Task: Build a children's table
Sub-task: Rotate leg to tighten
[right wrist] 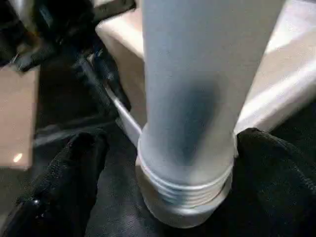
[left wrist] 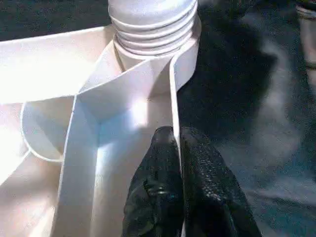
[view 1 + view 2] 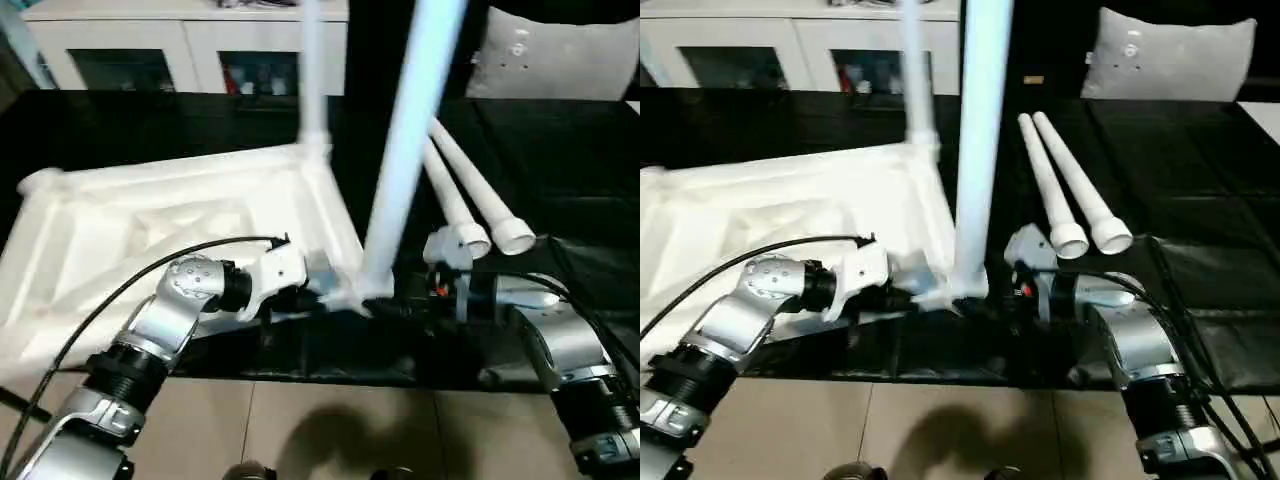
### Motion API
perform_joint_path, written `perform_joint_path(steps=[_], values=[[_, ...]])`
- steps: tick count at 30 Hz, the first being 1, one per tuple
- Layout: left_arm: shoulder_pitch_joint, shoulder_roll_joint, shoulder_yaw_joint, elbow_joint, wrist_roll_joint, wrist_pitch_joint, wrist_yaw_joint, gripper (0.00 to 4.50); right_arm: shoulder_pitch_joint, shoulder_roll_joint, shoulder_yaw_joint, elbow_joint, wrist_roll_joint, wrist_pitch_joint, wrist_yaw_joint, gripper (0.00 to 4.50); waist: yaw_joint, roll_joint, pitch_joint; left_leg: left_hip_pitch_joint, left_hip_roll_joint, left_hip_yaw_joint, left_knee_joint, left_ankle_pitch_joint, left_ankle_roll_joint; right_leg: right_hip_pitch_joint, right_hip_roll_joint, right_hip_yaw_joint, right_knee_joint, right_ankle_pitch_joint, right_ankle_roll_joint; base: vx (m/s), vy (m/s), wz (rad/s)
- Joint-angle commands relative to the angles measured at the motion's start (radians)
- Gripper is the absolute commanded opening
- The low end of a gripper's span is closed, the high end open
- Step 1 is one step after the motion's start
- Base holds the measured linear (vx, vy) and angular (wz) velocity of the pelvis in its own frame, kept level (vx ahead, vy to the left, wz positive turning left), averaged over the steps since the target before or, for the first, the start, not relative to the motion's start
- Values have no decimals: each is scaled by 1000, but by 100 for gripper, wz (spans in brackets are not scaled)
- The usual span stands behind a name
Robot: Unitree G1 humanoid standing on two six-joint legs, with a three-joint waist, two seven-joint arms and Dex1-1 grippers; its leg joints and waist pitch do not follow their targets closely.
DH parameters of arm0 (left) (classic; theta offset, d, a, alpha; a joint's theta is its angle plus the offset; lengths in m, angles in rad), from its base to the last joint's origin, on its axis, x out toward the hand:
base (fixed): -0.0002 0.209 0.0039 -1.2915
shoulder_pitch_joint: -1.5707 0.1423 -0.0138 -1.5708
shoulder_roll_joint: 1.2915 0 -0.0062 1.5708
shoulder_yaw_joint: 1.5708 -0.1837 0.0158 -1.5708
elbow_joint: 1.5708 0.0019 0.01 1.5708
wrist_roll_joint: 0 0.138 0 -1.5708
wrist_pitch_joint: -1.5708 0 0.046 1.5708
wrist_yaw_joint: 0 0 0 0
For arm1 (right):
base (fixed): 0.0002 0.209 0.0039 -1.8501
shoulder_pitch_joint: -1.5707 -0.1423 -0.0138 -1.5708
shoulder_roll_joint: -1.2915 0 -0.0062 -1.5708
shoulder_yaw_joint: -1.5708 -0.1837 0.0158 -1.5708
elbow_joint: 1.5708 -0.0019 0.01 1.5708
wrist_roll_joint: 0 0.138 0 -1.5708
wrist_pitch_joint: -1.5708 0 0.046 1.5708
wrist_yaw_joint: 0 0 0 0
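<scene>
Judging two legs seated in the upturned tabletop, I pinch its rim with my left gripper, my right gripper spread wide around the near leg, two loose legs waiting.

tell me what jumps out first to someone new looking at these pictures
A white table leg stands upright in the near corner socket of the upside-down white table top. The left gripper pinches the top's side wall beside it, and two spare legs lie on the black cover to the right.

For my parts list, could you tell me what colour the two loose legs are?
White; the two loose legs show best in the right eye view.
</scene>
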Motion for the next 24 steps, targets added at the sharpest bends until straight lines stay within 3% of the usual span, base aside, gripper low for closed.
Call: perform_joint_path(steps=[1, 7, 18, 24], values=[[-21, 11, -41, 4, 14, -40, -58, 0, 8, -16, 10, -15, -2, -16, 41, 447, -1, -5, -69, 10, 40, -5, -66, -160, 80, 61, -64, 48, -69, -161, -234, 0, 0, 0], [-50, 41, -64, 42, 1, -104, -165, 0, 5, -43, 52, -28, 27, -4, 133, 402, 4, -10, -69, 8, 40, -7, -67, -155, 74, 64, -67, 47, -69, -181, -222, 0, 0, 0], [-64, 37, -68, 76, -3, -141, -195, 0, 1, -37, 58, -24, 48, 11, 165, 290, 6, -9, -70, 7, 41, -7, -66, -143, 74, 62, -66, 46, -67, -176, -227, 0, 0, 0], [-59, 29, -55, 79, -14, -126, -179, 0, 21, -24, 61, -47, 62, 40, 164, 271, 8, -9, -71, 7, 40, -7, -65, -137, 72, 63, -67, 46, -67, -181, -223, 0, 0, 0]])
